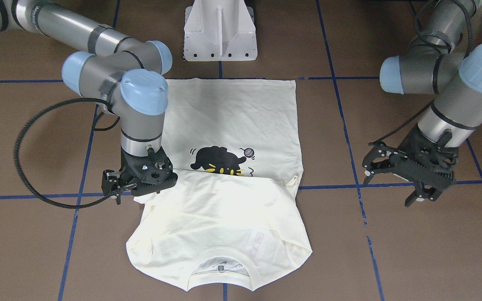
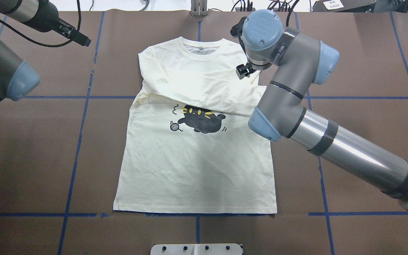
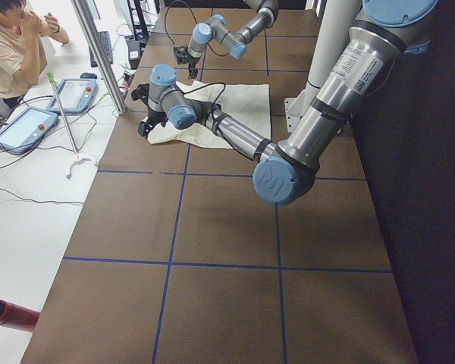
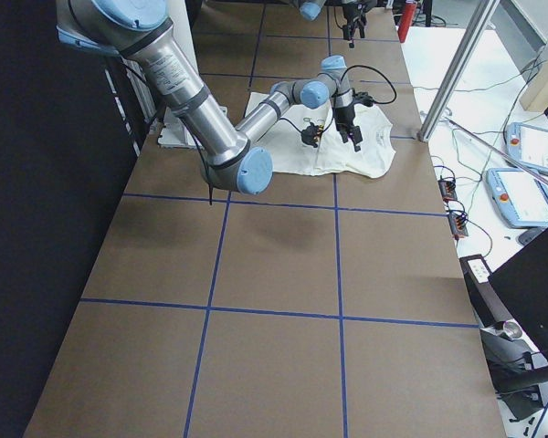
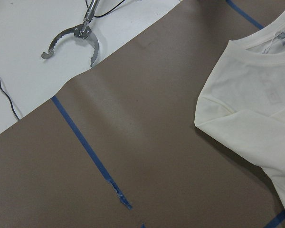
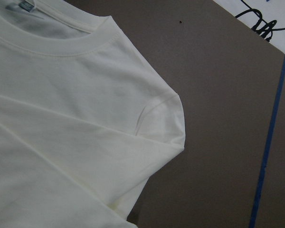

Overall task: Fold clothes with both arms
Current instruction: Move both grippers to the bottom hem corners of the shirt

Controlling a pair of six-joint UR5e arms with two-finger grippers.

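The cream T-shirt (image 2: 193, 166) lies flat on the brown table with its cat print (image 2: 198, 120) facing up. Both sleeves are folded across the chest (image 1: 220, 205) and cover the top of the print. My right gripper (image 1: 140, 184) hovers over the shirt's shoulder edge, also seen in the overhead view (image 2: 243, 71). Its jaws look open and hold nothing; the right wrist view shows only the bare shoulder (image 6: 156, 109) and collar. My left gripper (image 1: 389, 188) is open and empty, well off to the shirt's side above the bare table. The left wrist view shows the other shoulder (image 5: 237, 104).
The white pedestal base (image 1: 220, 29) stands behind the hem. Blue tape lines (image 2: 80, 117) cross the brown table. Off the far table edge a metal grabber tool (image 5: 76, 38) lies on the white floor. A person (image 3: 11, 45) sits by control tablets (image 3: 26, 125).
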